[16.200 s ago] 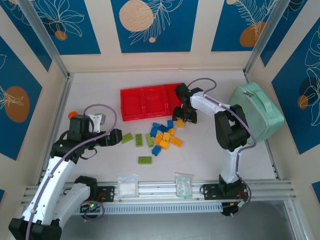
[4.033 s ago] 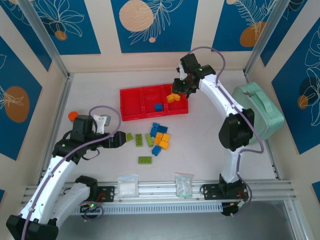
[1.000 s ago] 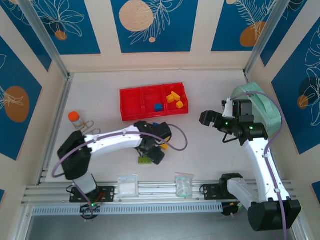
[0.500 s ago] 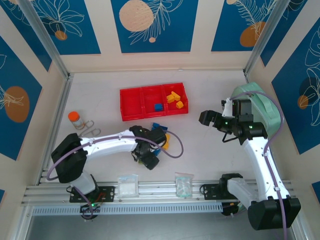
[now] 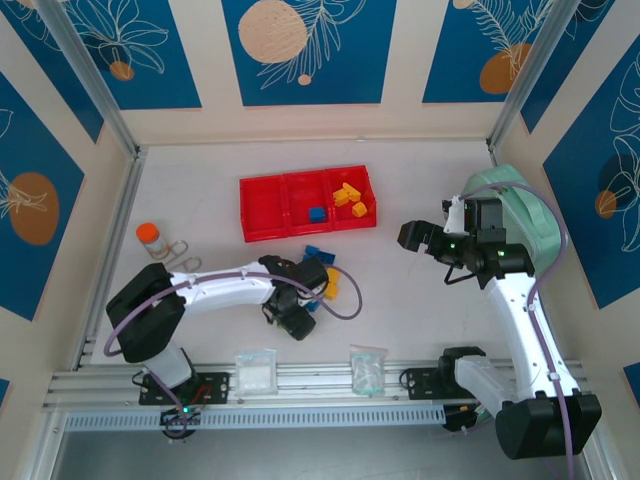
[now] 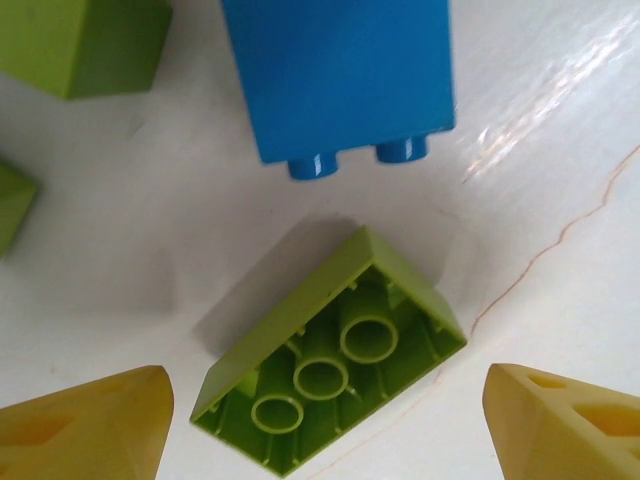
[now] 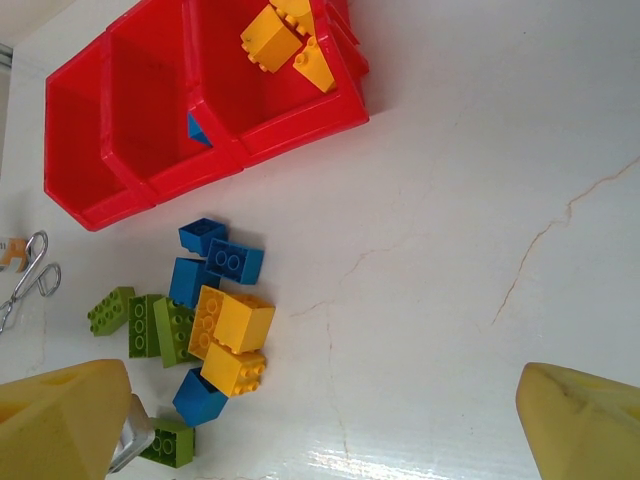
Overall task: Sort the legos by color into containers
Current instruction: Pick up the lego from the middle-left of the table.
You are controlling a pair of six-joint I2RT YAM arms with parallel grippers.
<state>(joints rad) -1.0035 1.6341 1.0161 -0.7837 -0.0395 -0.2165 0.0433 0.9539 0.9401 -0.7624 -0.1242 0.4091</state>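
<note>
An orange-capped bottle (image 5: 148, 236) stands at the far left of the desk (image 5: 200, 180). The left arm stretches rightward along the near side, and the left fingers (image 6: 90, 430) hang low over the near edge of the pile (image 5: 320, 270) of loose legos. These fingers are apart and grip nothing. In the left wrist view a green brick (image 6: 330, 355) lies between them, upside down (its three hollow tubes face the camera). A sliver of bare desk shows on each side of it, so neither finger touches it. Just beyond it a blue brick (image 6: 340, 75) lies on its side, two studs pointing toward the green one, and more green pieces (image 6: 85, 40) sit at the upper left corner.

The pile is blue, yellow and green, packed close, and sits just in front of the red tray (image 5: 262, 205). The tray's middle compartment holds a single blue lego (image 5: 316, 213) and its right one several yellow bricks (image 5: 350, 198). Two clear bags (image 5: 255, 368) rest by the near rail.

Further right, the right fingers (image 7: 585, 425) are spread wide and empty, held above bare desk well clear of the pile and the tray. A mint-green case (image 5: 520, 215) stands at the far right, partly behind that arm.
</note>
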